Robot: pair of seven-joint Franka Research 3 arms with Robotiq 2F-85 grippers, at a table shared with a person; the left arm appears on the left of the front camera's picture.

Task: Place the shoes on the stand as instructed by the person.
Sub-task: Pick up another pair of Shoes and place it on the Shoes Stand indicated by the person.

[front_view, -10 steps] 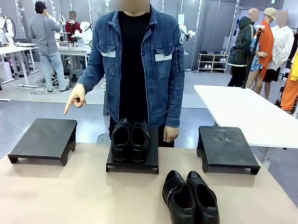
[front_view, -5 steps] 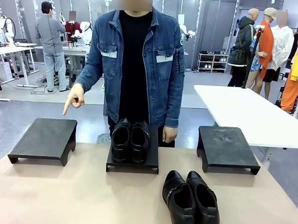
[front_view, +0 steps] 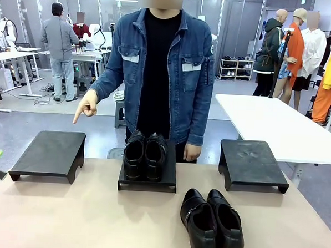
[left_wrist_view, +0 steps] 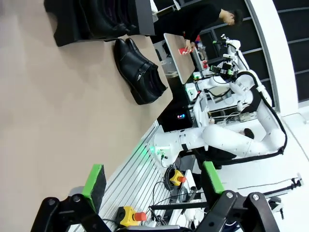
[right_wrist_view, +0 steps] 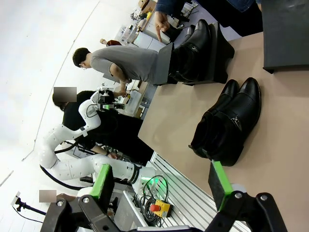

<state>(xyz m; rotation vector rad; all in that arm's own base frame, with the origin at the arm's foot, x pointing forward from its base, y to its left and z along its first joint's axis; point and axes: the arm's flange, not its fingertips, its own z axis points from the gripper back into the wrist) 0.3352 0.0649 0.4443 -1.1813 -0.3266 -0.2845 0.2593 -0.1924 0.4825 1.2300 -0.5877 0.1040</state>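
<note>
Strapped pair (front_view: pixel 211 223) on table (front_view: pixel 66 219), 5 o'clock of middle stand (front_view: pixel 147 184); hand (front_view: pixel 87 105) pointing at left stand (front_view: pixel 48 151). Left gripper (left_wrist_view: pixel 152 169), right gripper (right_wrist_view: pixel 161 166) released, empty. Probably best to pinch across both collars, then carry level toward 10 o'clock.

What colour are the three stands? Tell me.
Black stands; clearest in the front view.

strapped shoes (front_view: pixel 211 223) and plain shoes (front_view: pixel 145 155) are both glossy black leather, smooth. left stand (front_view: pixel 48 152) is matt black, right stand (front_view: pixel 252 162) same but a bit scuffed. table (front_view: pixel 83 219) is smooth matt beige. jacket (front_view: pixel 189 86) is blue denim cloth.
</note>
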